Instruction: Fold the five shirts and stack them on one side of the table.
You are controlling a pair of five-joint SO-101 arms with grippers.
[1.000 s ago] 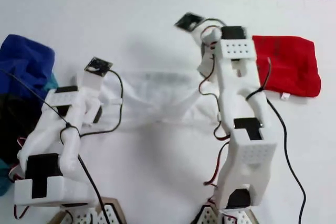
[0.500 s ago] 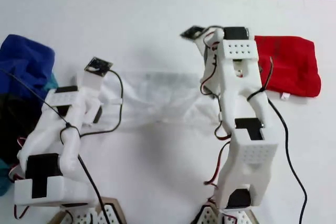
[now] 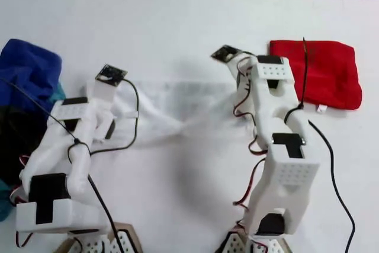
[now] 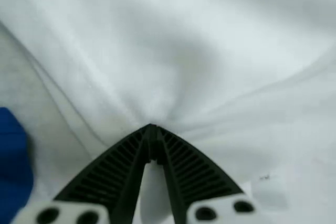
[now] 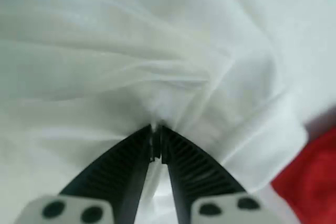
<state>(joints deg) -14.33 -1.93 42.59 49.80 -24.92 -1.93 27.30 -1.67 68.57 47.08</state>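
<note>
white shirt mid-fold, both arms pinching cloth

step: folding the white shirt [image 3: 177,106], which lies stretched across the middle of the table [image 3: 148,22] between the two arms. it is flattened into a long band, with creases drawn toward each pinch point.

left gripper [image 4: 151,129]: jaws closed down to the tips, a bunch of white fabric caught between them, wrinkles fanning out from the grip. it sits at the shirt end nearer the blue shirt [image 3: 29,66].

right gripper [image 5: 156,129]: jaws likewise pressed together on a gathered fold of the white cloth, at the end just beside the red shirt [image 3: 325,75].

progress, judged: the red shirt looks already folded and parked on the right side. the white one is second. the blue shirt and the dark clothes [image 3: 12,140] heaped at the left edge are not yet folded.

next move, judged: carry both held ends together over the body of the shirt, keeping them level so the fold lands square, then let go.

in the way: the red shirt lies close to the right arm and could be dragged. the right arm hides its own end of the shirt in the high view, so alignment there is hard to check.
</note>
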